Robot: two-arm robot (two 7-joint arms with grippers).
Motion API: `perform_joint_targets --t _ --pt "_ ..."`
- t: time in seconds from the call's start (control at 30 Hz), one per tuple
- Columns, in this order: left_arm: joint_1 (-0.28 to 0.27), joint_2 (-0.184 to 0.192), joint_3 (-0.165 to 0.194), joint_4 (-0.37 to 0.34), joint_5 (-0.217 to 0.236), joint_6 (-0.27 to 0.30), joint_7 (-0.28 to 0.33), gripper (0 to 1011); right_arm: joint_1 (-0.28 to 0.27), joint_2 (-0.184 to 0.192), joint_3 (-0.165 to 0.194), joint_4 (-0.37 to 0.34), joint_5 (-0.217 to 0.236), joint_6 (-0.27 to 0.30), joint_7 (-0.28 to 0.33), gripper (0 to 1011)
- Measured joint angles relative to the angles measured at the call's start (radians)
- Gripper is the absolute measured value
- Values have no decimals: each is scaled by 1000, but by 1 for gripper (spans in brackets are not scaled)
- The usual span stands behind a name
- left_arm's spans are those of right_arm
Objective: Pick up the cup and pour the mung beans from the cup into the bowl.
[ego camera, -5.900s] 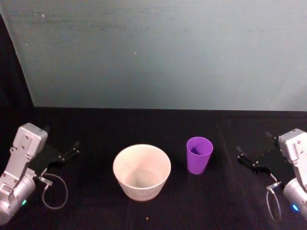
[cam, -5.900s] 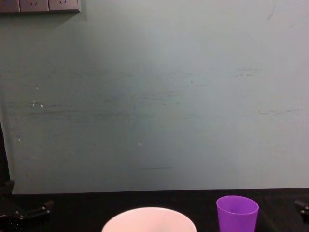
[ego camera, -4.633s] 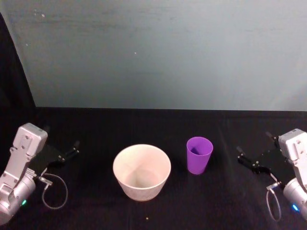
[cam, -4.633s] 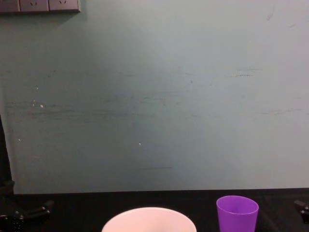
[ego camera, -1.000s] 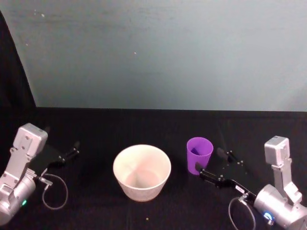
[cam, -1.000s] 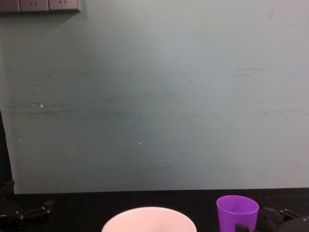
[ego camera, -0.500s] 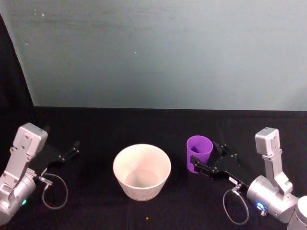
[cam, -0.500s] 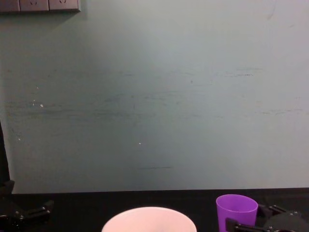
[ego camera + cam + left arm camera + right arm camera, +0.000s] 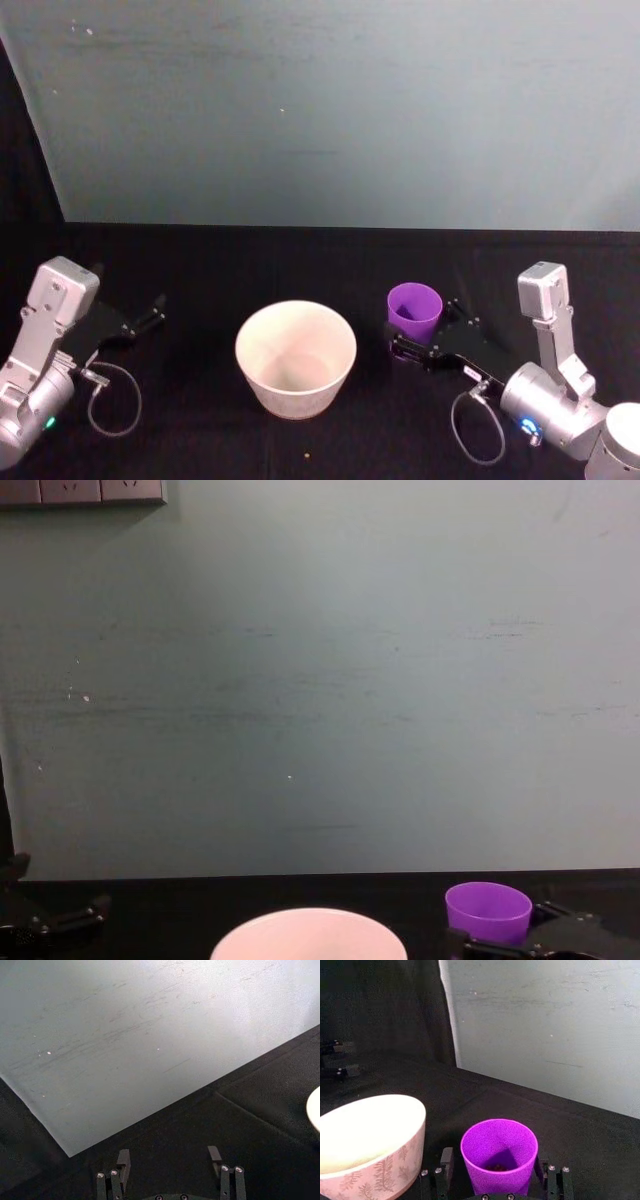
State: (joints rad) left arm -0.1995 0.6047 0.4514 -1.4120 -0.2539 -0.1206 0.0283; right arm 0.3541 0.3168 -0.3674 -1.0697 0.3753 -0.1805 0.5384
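Observation:
The purple cup (image 9: 414,308) stands upright on the black table, just right of the white bowl (image 9: 296,352). My right gripper (image 9: 421,330) is open with one finger on each side of the cup's lower half. In the right wrist view the cup (image 9: 499,1159) sits between the fingers (image 9: 446,1159), with a narrow gap showing beside it. A few mung beans (image 9: 496,1166) lie at the cup's bottom. The chest view shows the cup (image 9: 488,910) with the right gripper (image 9: 505,946) low around it. My left gripper (image 9: 150,314) is parked open at the far left, seen open in its wrist view (image 9: 169,1160).
A pale teal wall (image 9: 330,110) closes off the back of the table. The bowl (image 9: 370,1130) has a leaf pattern on its outside and stands close to the cup. One small speck (image 9: 306,455) lies in front of the bowl.
My right gripper has moved in toward the cup from the right, and its fingers now straddle it. The cup has barely shifted. The left arm has not moved.

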Motion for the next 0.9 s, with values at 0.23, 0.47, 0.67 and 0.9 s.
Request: perform_joint_targets --t 0.23,0.47,0.67,0.9 --pt "0 0 0 0 0 0 0 1003 1 -6 0 -6 -10 1 -2 1002" --pt "0 0 0 0 0 0 0 1003 0 -15 3 -9 -20 -4 -12 1002" --pt "0 0 0 0 0 0 0 1003 -1 -15 3 -9 -20 -5 -14 1002" --pt "0 0 0 0 0 0 0 1003 -2 -14 3 -9 -19 -5 -15 1002"
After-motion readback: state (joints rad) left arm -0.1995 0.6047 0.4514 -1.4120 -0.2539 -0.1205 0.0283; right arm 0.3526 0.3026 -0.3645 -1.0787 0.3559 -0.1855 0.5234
